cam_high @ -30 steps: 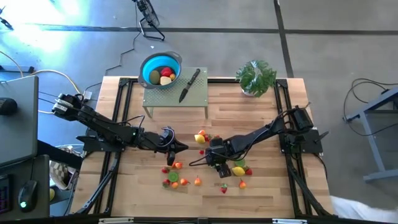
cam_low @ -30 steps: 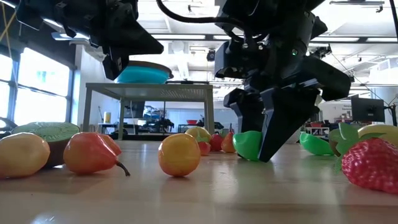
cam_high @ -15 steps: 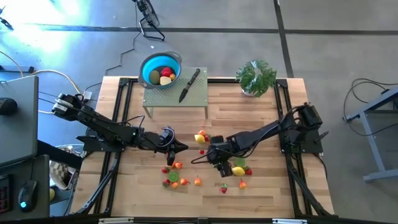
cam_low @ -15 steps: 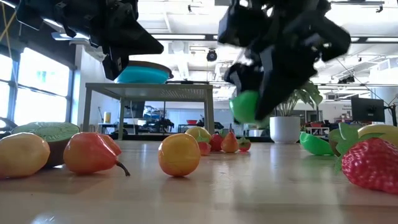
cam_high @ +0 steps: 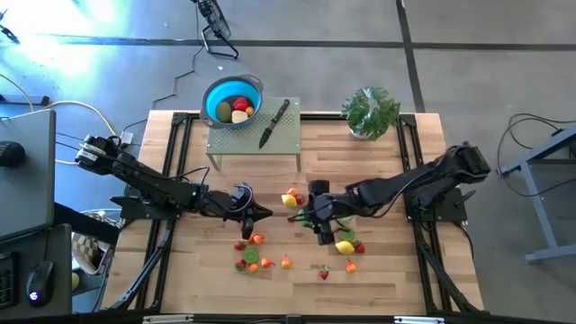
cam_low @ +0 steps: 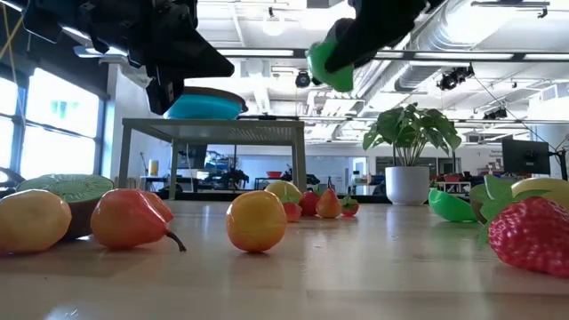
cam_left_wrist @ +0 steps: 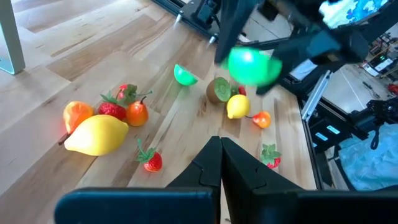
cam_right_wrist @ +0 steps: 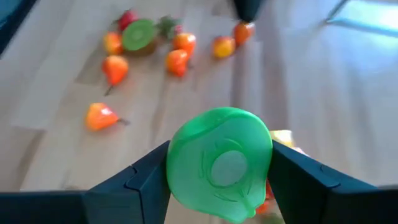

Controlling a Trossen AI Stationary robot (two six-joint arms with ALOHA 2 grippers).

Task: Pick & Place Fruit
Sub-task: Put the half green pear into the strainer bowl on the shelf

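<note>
- High view: the right gripper hangs over the middle of the table, clamped on a green fruit half and clear of the wood, probably so it can cross to the blue bowl on the small stand. The left gripper waits near the loose fruit with its fingers together, out of the carrying path.
- Low view: the green fruit half sits high above the tabletop, well over the pear and the strawberry, so it should not knock them. The blue bowl is raised on the stand, which explains the lift.
- Left wrist view: the left arm's fingers are pressed together, holding nothing. The lemon lies on the wood, with the green half in the air beyond it.
- Right wrist view: the two fingers squeeze the green half from both sides, cut face toward the camera, giving a steady hold.
</note>
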